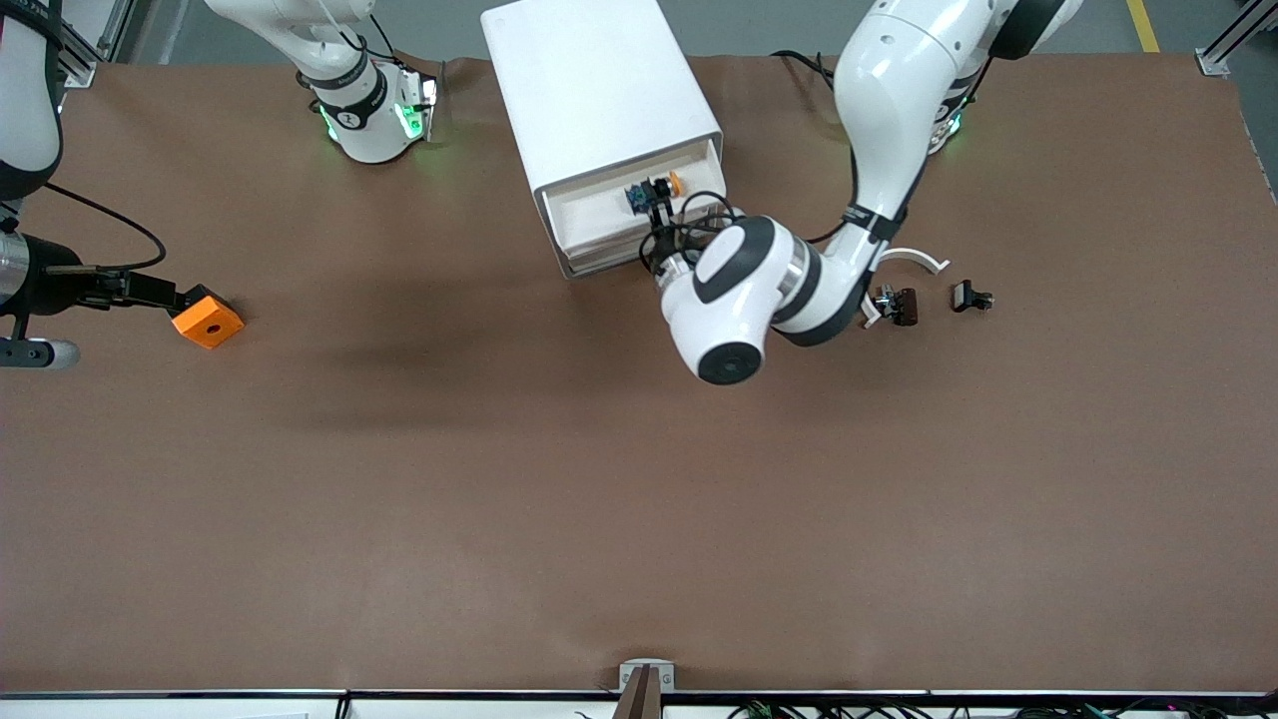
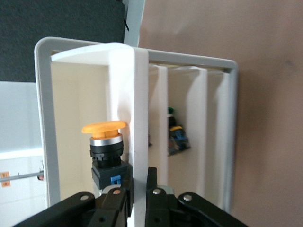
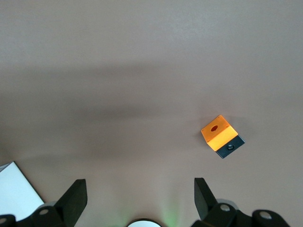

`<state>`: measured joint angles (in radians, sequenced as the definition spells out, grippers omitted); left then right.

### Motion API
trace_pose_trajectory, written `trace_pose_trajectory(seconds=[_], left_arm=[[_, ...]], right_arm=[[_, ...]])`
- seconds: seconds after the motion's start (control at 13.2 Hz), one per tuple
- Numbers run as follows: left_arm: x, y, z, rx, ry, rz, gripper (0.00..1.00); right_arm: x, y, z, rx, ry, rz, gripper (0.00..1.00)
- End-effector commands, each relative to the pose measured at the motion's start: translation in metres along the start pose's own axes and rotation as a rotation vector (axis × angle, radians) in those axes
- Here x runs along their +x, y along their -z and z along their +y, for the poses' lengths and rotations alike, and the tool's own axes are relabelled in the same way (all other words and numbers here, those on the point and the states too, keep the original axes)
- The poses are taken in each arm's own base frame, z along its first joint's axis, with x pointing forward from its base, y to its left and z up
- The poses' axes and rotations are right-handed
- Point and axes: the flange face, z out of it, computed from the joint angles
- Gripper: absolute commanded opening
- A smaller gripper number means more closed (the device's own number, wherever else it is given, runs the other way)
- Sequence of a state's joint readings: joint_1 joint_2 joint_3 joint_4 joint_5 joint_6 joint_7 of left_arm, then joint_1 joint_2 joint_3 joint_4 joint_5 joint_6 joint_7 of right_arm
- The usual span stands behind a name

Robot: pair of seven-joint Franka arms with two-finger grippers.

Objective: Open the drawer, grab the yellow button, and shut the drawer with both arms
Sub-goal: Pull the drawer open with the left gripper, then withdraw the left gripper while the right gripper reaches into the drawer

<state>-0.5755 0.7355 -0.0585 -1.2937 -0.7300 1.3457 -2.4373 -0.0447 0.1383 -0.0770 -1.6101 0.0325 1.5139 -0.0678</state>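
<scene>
— Where's the button (image 2: 105, 150)?

— On its side in the pulled-out drawer (image 1: 611, 212). My left gripper (image 2: 137, 198) is clamped on the drawer front. Right gripper (image 3: 139, 198) waits, jaws apart, near the orange cube (image 3: 218, 133).

— Advice?

— I'd pull squarely along the runners — no twisting.

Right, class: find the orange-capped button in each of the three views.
Front view: button in the open drawer.
Left wrist view: button beside the drawer wall.
Right wrist view: not in it.
Shared landmark: the drawer, front and left wrist views.
</scene>
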Motion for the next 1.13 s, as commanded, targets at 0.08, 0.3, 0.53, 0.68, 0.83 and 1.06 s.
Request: trace_pose_trajectory(seconds=[0.08, 0.3, 0.53, 0.68, 0.83, 1.06], left_arm=[[0.011, 0.053, 0.003, -0.043, -0.018, -0.11, 0.0], [0.032, 0.087, 0.026, -0.085, -0.008, -0.195, 0.0], [0.046, 0.107, 0.038, -0.114, -0.036, -0.244, 0.66], [0.059, 0.124, 0.04, -0.12, -0.028, -0.272, 1.0], [0.066, 0.138, 0.029, -0.149, -0.065, -0.284, 1.0], [0.096, 0.184, 0.007, -0.24, -0.15, -0.328, 1.0]], right_arm=[[0.003, 0.005, -0.038, 0.057, -0.152, 0.005, 1.0], [-0.001, 0.004, -0.12, 0.043, -0.268, 0.021, 1.0], [-0.014, 0.004, -0.217, 0.101, -0.447, 0.057, 1.0], [-0.033, 0.001, -0.278, 0.106, -0.525, 0.08, 1.0], [-0.051, -0.004, -0.323, 0.115, -0.593, 0.093, 1.0], [-0.084, -0.023, -0.398, 0.113, -0.687, 0.106, 1.0]])
